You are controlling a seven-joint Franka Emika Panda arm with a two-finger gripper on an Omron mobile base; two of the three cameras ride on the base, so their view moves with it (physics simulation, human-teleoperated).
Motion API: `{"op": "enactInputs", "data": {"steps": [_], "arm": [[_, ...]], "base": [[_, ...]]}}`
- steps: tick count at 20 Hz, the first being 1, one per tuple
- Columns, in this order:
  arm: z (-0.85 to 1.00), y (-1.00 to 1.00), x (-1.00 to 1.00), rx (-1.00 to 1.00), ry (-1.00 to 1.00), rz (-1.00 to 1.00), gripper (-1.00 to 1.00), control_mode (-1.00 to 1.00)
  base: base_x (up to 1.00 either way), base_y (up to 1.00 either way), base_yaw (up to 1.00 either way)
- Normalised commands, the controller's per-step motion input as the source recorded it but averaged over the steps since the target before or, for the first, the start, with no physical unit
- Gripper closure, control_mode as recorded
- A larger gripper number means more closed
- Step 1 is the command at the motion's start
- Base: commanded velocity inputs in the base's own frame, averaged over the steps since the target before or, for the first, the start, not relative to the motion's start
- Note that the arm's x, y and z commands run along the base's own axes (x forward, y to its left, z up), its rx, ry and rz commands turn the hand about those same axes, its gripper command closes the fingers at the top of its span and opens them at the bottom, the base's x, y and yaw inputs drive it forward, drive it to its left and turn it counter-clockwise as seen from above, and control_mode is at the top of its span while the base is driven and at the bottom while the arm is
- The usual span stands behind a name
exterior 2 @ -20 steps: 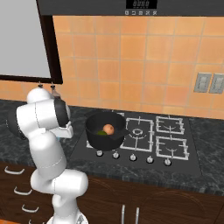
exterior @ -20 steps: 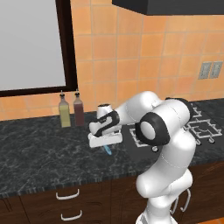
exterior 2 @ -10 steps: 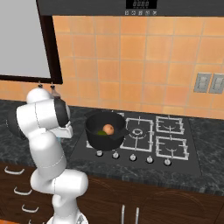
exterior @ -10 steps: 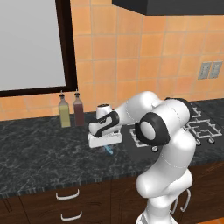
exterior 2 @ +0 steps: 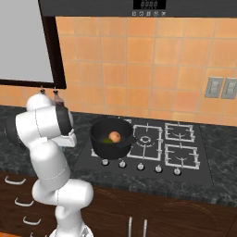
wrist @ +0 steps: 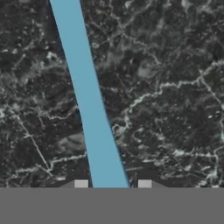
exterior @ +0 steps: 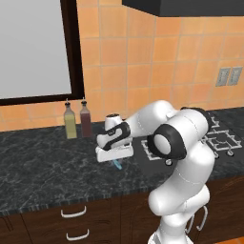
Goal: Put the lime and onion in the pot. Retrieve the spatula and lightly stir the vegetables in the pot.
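The light-blue spatula (wrist: pixel 89 109) lies flat on the dark marble counter (exterior: pixel 43 162), left of the stove. In the hand view its thin handle runs from the top down between my fingertips (wrist: pixel 81 184). My gripper (wrist: pixel 112 184) is open and straddles the handle, with a small gap on each side. In the left base view my gripper (exterior: pixel 114 159) points down at the counter, and a bit of the spatula (exterior: pixel 116 165) shows under it. The black pot (exterior 2: pixel 99 127) sits on the front left burner with the orange-brown onion (exterior 2: pixel 115 136) and the yellow-green lime (exterior 2: pixel 107 140) inside.
Two bottles (exterior: pixel 70 121) stand against the tiled wall behind my hand. The stove (exterior 2: pixel 180 148) with its knobs lies under the pot. Drawers (exterior: pixel 74 212) run under the counter's front edge.
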Motion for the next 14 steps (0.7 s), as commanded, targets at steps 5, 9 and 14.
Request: {"op": "enactInputs", "data": {"steps": [5,9,14], "arm": [[0.63,-0.15,-0.40,0.03,-0.04,0.01,1.00,-1.00],[1.00,-0.54,-0.71,0.09,-0.03,0.00,1.00,-1.00],[1.00,-0.45,-0.85,0.03,-0.04,0.00,1.00,-1.00]], "base": [[0.00,0.00,0.00],[0.00,0.00,0.00],[0.00,0.00,0.00]]}}
